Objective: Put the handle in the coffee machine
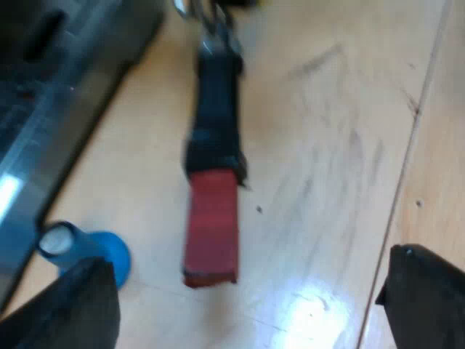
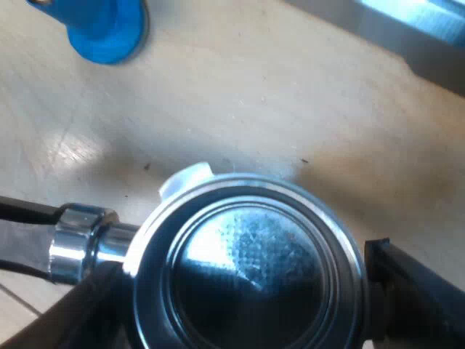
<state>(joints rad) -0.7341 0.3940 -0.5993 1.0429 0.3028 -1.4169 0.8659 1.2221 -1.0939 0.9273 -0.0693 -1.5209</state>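
Observation:
The metal holder [image 2: 247,269] shows its round basket from above, with its chrome neck [image 2: 76,243] leading off to the dark handle. My right gripper [image 2: 251,298] is shut on the basket, one black finger against each side of the rim. In the left wrist view the dark handle [image 1: 214,109] stretches over the wooden table and ends in its red tip [image 1: 211,229]. My left gripper [image 1: 247,305] is open, its fingers spread wide on either side of the red tip and apart from it.
A blue tamper [image 1: 87,251] [image 2: 105,25] stands on the wooden table close to the espresso machine's base [image 1: 58,94]. A metal edge of the machine [image 2: 407,29] runs past the holder. A seam in the tabletop [image 1: 407,167] passes beside the handle.

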